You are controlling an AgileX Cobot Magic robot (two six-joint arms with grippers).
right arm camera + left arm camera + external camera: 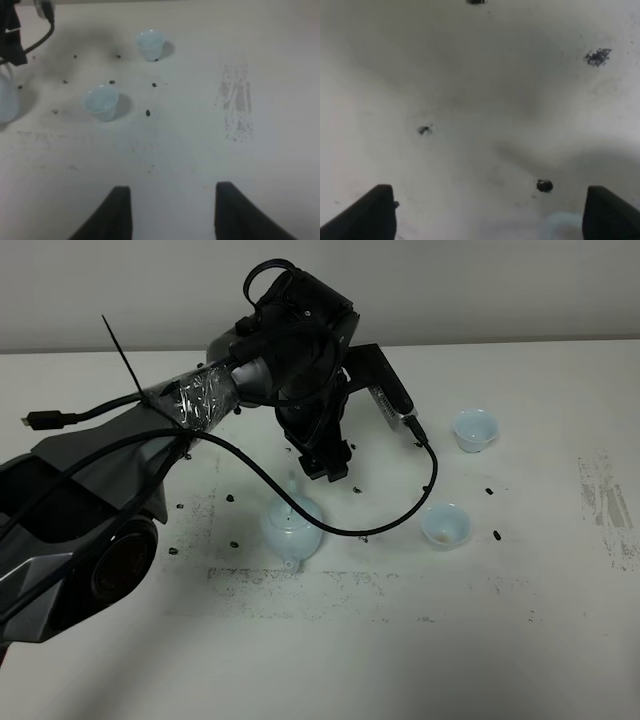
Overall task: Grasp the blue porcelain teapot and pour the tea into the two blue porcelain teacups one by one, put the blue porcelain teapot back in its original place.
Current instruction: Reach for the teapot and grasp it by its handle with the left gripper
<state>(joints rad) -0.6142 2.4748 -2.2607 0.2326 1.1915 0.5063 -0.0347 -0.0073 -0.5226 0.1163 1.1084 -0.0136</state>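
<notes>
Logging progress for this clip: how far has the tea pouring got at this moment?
Done: nothing visibly; the teapot sits on the table, ungripped. In hand: the left tool hovers open close to the teapot, seemingly lining up a grasp. Left: grasping, pouring into the far cup and near cup, returning the teapot. The right tool is open, holding nothing.
</notes>
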